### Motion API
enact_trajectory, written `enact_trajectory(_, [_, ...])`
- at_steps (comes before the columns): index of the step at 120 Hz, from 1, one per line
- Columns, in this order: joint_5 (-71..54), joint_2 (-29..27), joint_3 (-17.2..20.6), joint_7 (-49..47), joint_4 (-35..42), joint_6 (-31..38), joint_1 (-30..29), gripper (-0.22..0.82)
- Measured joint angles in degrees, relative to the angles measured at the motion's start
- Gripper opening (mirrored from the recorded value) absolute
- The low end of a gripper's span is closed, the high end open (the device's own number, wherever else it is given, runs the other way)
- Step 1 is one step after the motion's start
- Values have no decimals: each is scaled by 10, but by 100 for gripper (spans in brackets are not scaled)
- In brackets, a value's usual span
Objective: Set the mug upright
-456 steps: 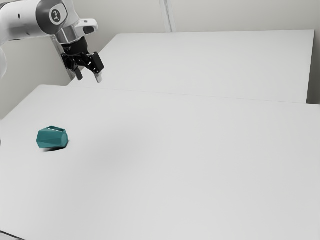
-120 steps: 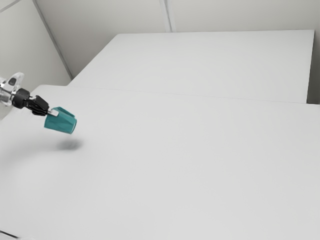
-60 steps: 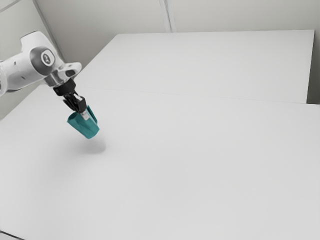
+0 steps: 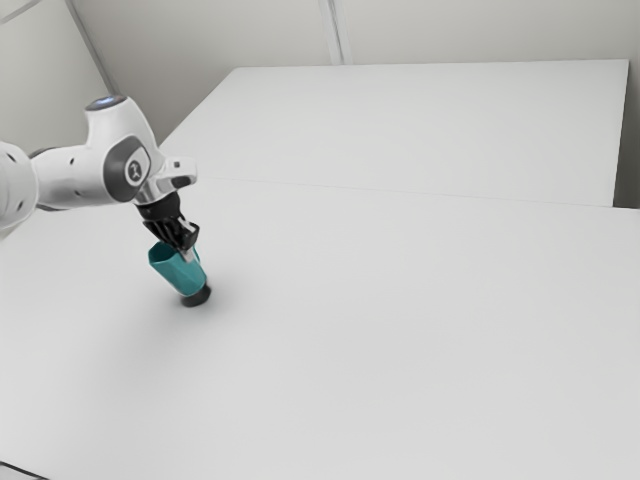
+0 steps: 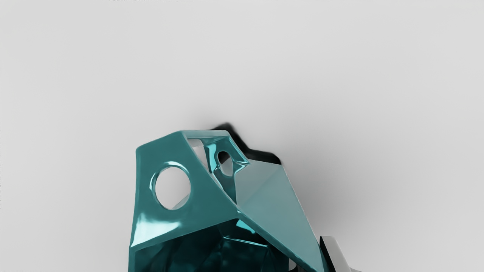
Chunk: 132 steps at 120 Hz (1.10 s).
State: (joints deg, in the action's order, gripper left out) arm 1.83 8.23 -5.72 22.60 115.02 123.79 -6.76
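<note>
Fingers (image 4: 187, 256) grip the tilted mug (image 4: 178, 273) over the table (image 4: 400, 340), a white surface (image 4: 420, 125) beyond

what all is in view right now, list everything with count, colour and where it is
mug: one, teal, tilted over the near table, its wall between the fingers
near table: one, pale grey to white, under the mug and arm
flat surface: one, white, beyond the near table
walls: pale grey, behind the surfaces and at the exterior view's left
thin line: one, dark, exterior view's bottom left corner
arm: one, white with grey and black, reaching in from the exterior view's left
gripper: one, black with pale fingertips, shut on the mug's wall
</note>
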Motion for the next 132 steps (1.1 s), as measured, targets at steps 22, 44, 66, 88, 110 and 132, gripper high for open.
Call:
enact_trajectory(22, [-3, 10, 0, -39, 0, 17, 1, -18])
enact_trajectory(44, [-3, 23, 1, -68, 0, 24, 1, -18])
enact_trajectory(66, [3, 36, 1, -88, -2, 26, 1, -7])
enact_trajectory(88, [8, 28, 1, -100, -2, 25, 12, 27])
enact_trajectory(110, [9, 2, 1, -106, -42, -9, 14, 46])
enact_trajectory(132, [7, -2, 6, -107, -143, -101, 16, 55])
